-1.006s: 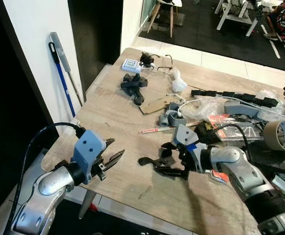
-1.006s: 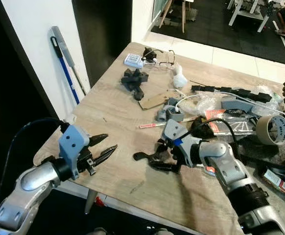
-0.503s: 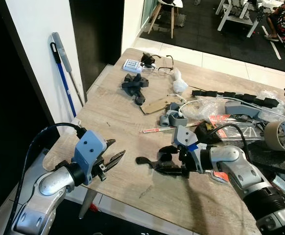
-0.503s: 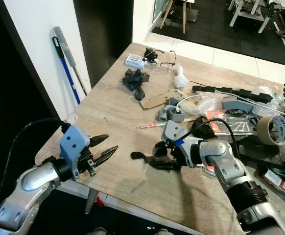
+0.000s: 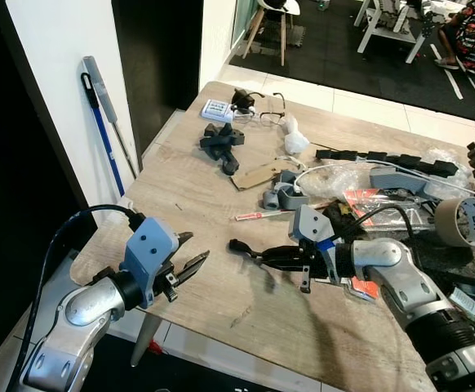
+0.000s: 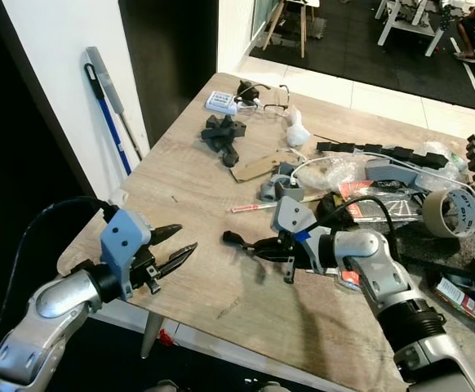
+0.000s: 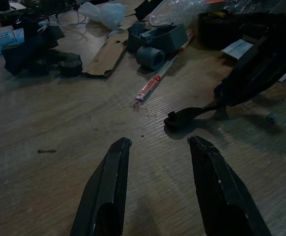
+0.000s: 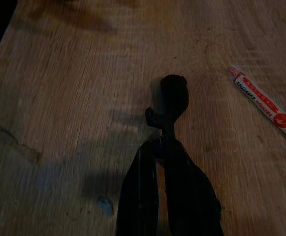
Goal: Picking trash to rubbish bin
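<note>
**Right gripper clamps a black plastic piece over the wooden table**

The right gripper (image 5: 280, 260) has its two black fingers pressed together on a small black plastic piece (image 8: 171, 101), gripping it by its thin stem. The rounded knob end of the piece sticks out past the fingertips, toward the left gripper. From the head views the piece appears raised just above the wooden table (image 5: 188, 204), though whether it touches the wood cannot be told; a faint shadow lies on the boards under it.

Just beyond the black plastic piece lies a red-and-white packet of chopsticks, apart from it. Farther past the chopsticks sit a grey plastic part (image 5: 285, 196) and a flat scrap of brown cardboard (image 5: 258, 175). Well beyond these, toward the far edge of the table, is a cluster of black parts (image 5: 221, 145).

The left gripper (image 7: 157, 147) hovers near the table's front edge, short of the black plastic piece, its fingers spread apart with nothing between them and pointing toward the piece.
</note>
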